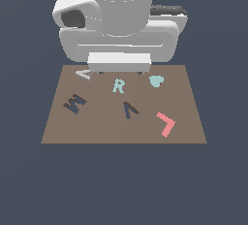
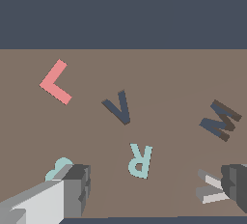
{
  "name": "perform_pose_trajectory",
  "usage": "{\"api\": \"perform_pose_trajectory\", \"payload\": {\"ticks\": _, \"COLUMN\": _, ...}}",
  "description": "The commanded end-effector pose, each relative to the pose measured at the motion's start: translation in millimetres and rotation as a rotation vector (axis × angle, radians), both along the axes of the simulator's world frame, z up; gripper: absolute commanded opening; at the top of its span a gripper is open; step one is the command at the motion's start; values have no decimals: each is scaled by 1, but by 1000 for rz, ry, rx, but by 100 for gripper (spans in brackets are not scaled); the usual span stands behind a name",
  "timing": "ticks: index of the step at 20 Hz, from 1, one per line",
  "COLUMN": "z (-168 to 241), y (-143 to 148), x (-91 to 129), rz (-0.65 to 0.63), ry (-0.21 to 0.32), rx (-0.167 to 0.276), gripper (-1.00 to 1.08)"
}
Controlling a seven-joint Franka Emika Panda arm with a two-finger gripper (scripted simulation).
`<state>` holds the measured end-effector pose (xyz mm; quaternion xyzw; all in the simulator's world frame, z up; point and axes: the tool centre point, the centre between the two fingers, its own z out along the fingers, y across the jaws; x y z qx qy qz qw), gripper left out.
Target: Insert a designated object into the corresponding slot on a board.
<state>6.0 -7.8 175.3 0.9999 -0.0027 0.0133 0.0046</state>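
The pale grey V-shaped piece (image 1: 83, 75) lies on the brown board (image 1: 106, 132) near its far corner, on the exterior view's left. In the wrist view the piece (image 2: 210, 189) sits right beside one dark fingertip (image 2: 236, 184), which covers part of it. The dark navy V-shaped slot (image 1: 130, 109) is near the board's middle and also shows in the wrist view (image 2: 118, 107). My gripper (image 1: 119, 72) hangs over the board's far edge, open wide and empty (image 2: 157, 184). The other finger (image 2: 77, 189) stands near a teal heart.
A teal R (image 1: 118, 85) lies between the gripper and the V slot. A teal heart (image 1: 155, 80) is at the far right, a pink L (image 1: 166, 123) at the near right, and a dark M-shaped recess (image 1: 74, 104) at the left. The arm's white body looms behind the board.
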Motion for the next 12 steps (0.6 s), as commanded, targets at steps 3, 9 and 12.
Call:
{"api": "perform_pose_trajectory", "payload": {"ticks": 3, "z": 0, "y": 0, "x": 0, "rz": 3, "ry": 0, "rx": 0, "gripper": 100}}
{"api": "perform_pose_trajectory", "payload": {"ticks": 9, "z": -4, "y": -1, "x": -5, "rz": 41, "ry": 1, "rx": 0, "gripper": 100}}
{"api": "perform_pose_trajectory", "payload": {"ticks": 12, "z": -7, "y": -2, "x": -10, "rz": 78, "ry": 1, "rx": -1, "gripper": 100}}
